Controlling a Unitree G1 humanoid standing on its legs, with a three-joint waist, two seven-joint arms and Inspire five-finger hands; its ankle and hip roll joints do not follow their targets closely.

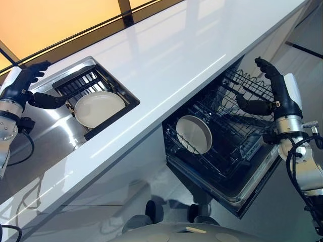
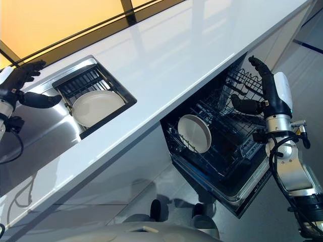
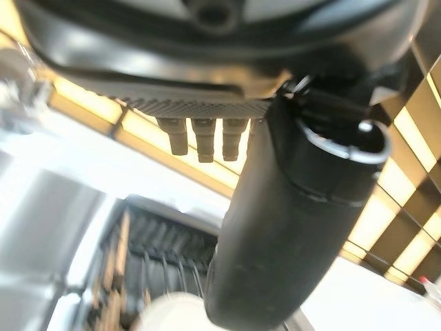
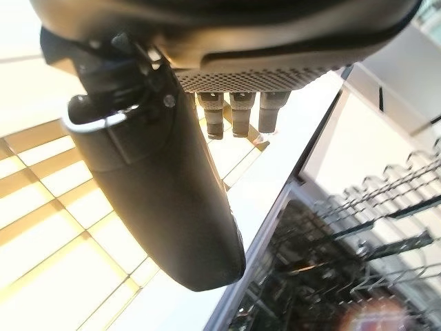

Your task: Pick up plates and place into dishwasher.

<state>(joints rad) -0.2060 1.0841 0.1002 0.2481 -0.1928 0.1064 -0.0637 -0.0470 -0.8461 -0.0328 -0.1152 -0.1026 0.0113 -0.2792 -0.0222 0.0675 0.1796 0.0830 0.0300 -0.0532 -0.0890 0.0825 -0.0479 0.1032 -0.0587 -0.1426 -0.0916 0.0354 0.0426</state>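
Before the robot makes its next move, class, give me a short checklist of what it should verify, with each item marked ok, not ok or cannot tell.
1. Left hand free to grasp: ok, fingers relaxed and holding nothing, beside the sink.
2. Right hand free: ok, open above the dishwasher rack.
3. Plate in the sink reachable: ok, it lies uncovered against the dark drain rack, near the left hand.
4. Dishwasher open with rack pulled out: ok.
5. Room in the rack: ok, one plate in the rack stands on edge, with bare tines beside it.
6. Plate in the sink is dry enough to grip: cannot tell.
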